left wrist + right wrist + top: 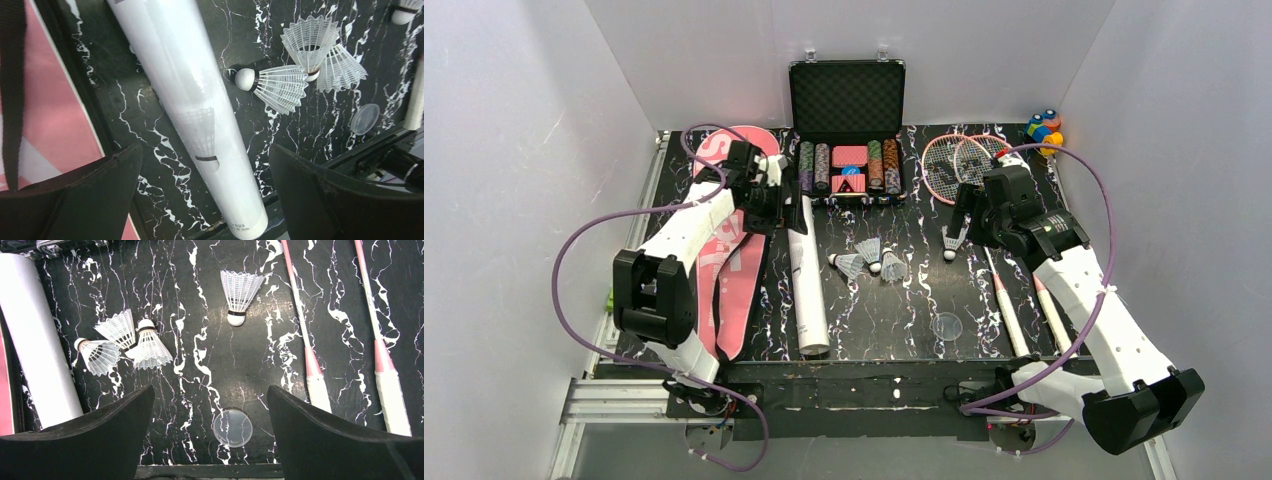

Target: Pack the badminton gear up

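A long white tube [807, 285] [190, 100] lies lengthwise left of centre on the black marbled table. My left gripper [764, 205] [205, 147] hovers open over the tube's far end, one finger on each side, apart from it. Three white shuttlecocks [869, 260] [127, 342] lie clustered mid-table. A fourth shuttlecock [955, 238] [240, 295] lies below my right gripper [969, 212] [210, 387], which is open and empty. Two pink rackets [954, 165] lie at the right, their white handles [317, 385] toward the near edge. The pink cover [734, 290] lies at the left under my left arm.
An open black case of poker chips [846, 130] stands at the back centre. A small multicoloured toy [1044, 128] sits in the back right corner. A clear round lid [946, 327] [232, 427] lies near the front edge. White walls enclose the table.
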`<action>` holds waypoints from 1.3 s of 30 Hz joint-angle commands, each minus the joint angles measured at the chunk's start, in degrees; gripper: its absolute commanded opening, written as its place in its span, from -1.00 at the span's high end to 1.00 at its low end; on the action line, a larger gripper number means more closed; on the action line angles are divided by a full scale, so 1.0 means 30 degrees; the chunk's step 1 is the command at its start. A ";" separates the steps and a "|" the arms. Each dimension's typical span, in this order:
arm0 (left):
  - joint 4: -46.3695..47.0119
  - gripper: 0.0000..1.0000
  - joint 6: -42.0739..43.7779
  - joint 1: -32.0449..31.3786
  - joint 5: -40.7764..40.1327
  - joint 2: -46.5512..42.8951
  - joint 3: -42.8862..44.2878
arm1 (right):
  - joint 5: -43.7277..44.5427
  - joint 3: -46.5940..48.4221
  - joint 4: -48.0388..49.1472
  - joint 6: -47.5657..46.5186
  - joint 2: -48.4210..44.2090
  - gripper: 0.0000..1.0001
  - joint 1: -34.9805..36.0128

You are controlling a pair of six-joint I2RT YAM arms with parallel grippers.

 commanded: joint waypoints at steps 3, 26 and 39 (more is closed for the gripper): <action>0.1118 -0.97 -0.0540 -0.1909 -0.2401 0.0648 -0.0148 | 0.0590 0.0019 -0.0210 0.0148 -0.0262 -0.84 0.0075; 0.3542 -0.96 0.0622 -0.4205 -0.4642 0.3061 -0.2797 | -0.0099 -0.0198 0.0335 0.0634 0.0102 -0.85 0.0076; 0.2581 0.12 0.2367 -0.4223 -0.3691 0.1108 -0.2941 | -0.0545 -0.0912 0.0820 0.0787 -0.0264 -0.80 0.0074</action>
